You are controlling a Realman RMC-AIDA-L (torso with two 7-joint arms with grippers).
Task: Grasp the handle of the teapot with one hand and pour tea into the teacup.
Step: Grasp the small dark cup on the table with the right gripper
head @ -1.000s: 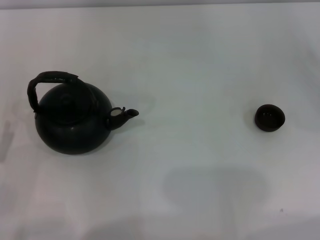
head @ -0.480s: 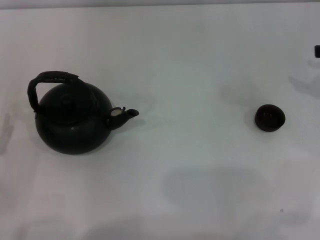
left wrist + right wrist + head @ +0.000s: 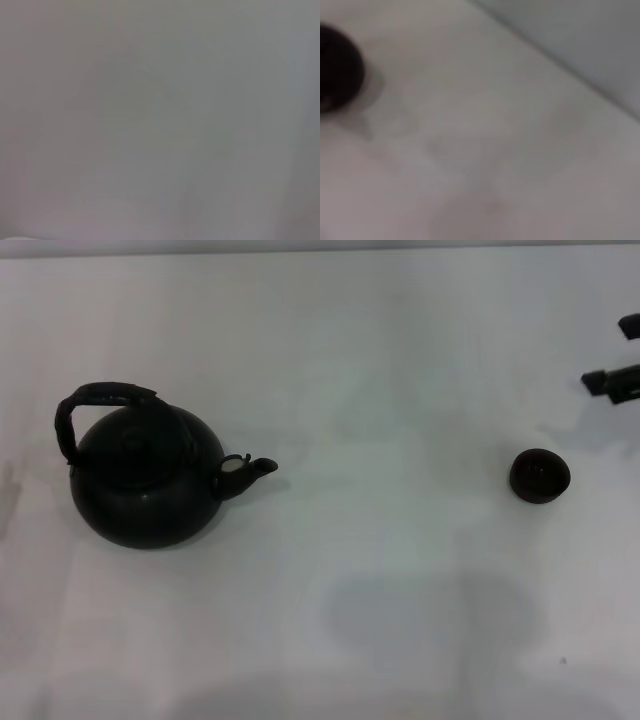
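The black teapot [image 3: 145, 480] stands on the white table at the left of the head view, its dark-tipped spout [image 3: 250, 470] pointing right. Its arched handle [image 3: 100, 400] rises over the lid. The small dark teacup [image 3: 540, 475] stands at the right, far from the pot; it also shows at the edge of the right wrist view [image 3: 337, 70]. My right gripper [image 3: 615, 352] enters at the right edge, behind and to the right of the cup, with its two black fingertips [image 3: 605, 381] apart and nothing between them. My left gripper is out of view.
The white table [image 3: 400, 390] stretches between teapot and cup. The left wrist view shows only a plain pale surface. The table's far edge shows in the right wrist view [image 3: 560, 65].
My right gripper has come further into the head view from the right edge, toward the teacup. Teapot and cup have not moved.
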